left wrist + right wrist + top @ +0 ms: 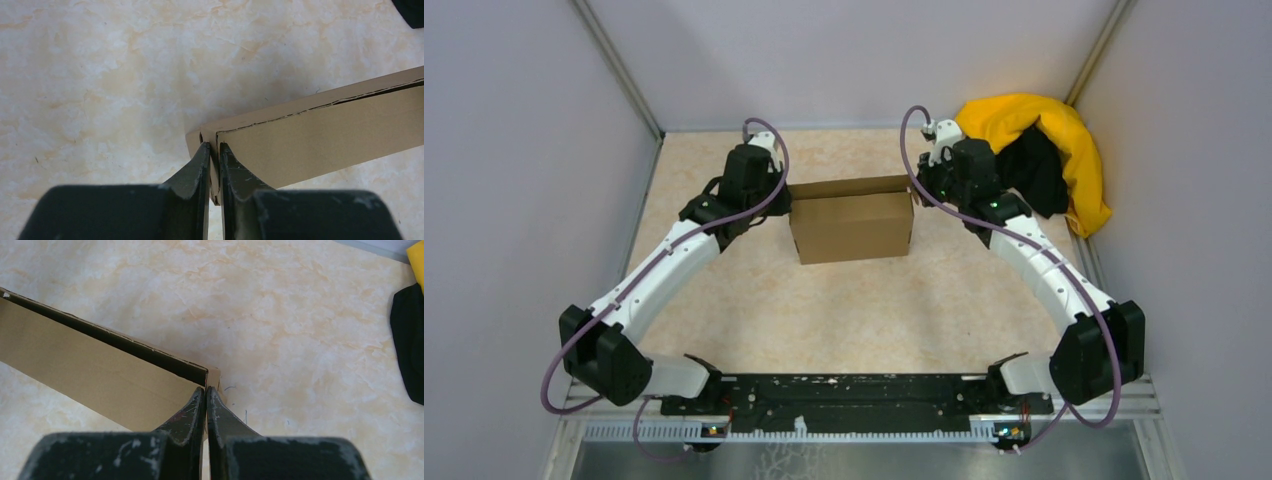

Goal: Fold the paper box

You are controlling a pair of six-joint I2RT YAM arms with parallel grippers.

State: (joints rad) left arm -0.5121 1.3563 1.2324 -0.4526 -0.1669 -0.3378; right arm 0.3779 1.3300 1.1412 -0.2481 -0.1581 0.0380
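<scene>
Paper box (852, 228), long axis left-right

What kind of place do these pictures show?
Probably a robot test booth, not a home: plain grey walls enclose a marbled table, with a left arm and a right arm bolted to a rail at its edge.

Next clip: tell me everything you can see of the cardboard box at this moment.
The box is plain brown cardboard, a squat rectangular shape, mostly formed. It stands on the marbled table between the two arms. A long flap runs along its far top edge with a dark gap beside it, so it is not fully closed. The left gripper pinches a cardboard wall at its far left corner. The right gripper is shut, tips at the far right corner.
</scene>
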